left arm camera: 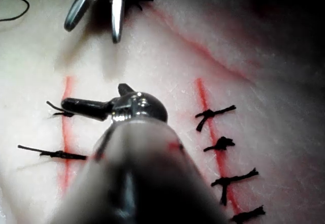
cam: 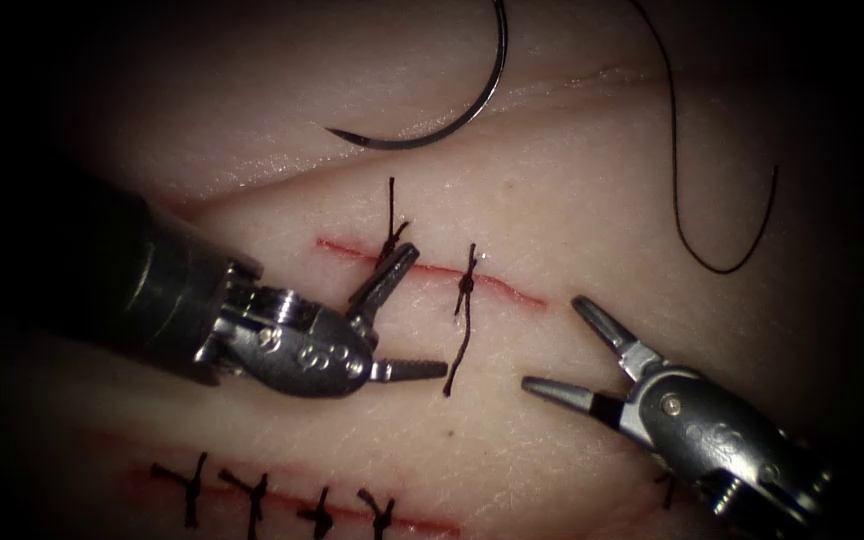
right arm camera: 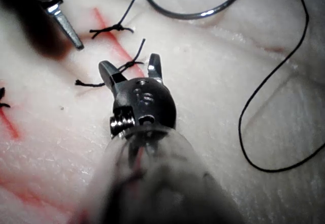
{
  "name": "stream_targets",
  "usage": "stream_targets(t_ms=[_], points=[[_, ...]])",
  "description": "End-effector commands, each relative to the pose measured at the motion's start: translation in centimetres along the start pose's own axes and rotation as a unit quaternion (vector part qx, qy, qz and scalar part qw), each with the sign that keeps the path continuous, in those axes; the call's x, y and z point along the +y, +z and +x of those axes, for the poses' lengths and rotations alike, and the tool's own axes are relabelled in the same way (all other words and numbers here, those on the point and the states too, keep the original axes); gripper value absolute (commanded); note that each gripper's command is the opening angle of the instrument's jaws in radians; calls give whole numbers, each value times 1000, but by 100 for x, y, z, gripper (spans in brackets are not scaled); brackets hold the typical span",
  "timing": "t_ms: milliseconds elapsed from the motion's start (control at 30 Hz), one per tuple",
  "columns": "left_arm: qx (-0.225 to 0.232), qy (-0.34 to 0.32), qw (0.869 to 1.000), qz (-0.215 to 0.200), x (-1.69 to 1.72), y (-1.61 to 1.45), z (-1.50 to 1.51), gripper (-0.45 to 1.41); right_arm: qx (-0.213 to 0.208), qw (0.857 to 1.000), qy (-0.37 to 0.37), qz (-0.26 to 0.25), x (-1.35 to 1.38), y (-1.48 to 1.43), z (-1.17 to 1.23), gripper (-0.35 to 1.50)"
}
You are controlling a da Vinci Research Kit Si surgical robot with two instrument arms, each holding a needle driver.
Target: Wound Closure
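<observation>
The curved needle (cam: pixel 452 110) lies free on the tissue (cam: pixel 592 190) beyond the cut (cam: pixel 432 268), held by neither tool; its thread (cam: pixel 712 200) trails in a loop to the right. Two knotted stitches (cam: pixel 467 290) cross the cut. My left tool (cam: pixel 422 315) hovers over the cut's left half, jaws open and holding nothing, one jaw beside the left stitch (cam: pixel 392 235). My right tool (cam: pixel 557 345) sits just right of the cut's end, jaws spread wide and empty. The needle (right arm camera: pixel 198 11) and thread (right arm camera: pixel 264 102) also lie ahead of the right tool (right arm camera: pixel 131 67).
A second cut (cam: pixel 292 505) nearer the front carries several knotted stitches (cam: pixel 252 495). The same stitched cut (left arm camera: pixel 218 148) runs beside the left shaft in the left wrist view. A skin fold crosses the tissue in front of the needle.
</observation>
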Motion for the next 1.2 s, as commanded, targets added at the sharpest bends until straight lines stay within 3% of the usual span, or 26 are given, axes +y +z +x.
stream_targets(t_ms=[33, 200, 400, 467, 800, 967, 1000, 1033, 1200], points=[[7, 1, 1000, -10, 12, 4, -7, 84, 0, 1000, 0, 1, -4, 10, -3, 111], [36, 47, 996, -66, 38, 14, -25, 69, 1, 1000, -3, 3, -4, 10, -4, 111], [59, 83, 987, -126, 54, 24, -43, 66, 1, 1000, -3, 2, -3, 11, -4, 111], [69, 89, 985, -133, 55, 27, -46, 56, 1, 1000, -3, 2, -3, 12, -5, 111], [86, 102, 980, -151, 59, 39, -51, 46, 2, 1000, -4, 0, -6, 15, -8, 111], [92, 106, 978, -156, 61, 40, -51, 9, 2, 1000, -5, -1, -6, 17, -10, 111], [91, 107, 978, -158, 60, 40, -51, -10, 1, 1000, -5, 0, -6, 17, -11, 111], [87, 108, 977, -162, 59, 40, -51, -42, 0, 1000, -6, 0, -7, 18, -11, 109], [67, 103, 980, -156, 47, 36, -54, -45, 4, 999, -26, 48, -5, 30, -17, 91]])
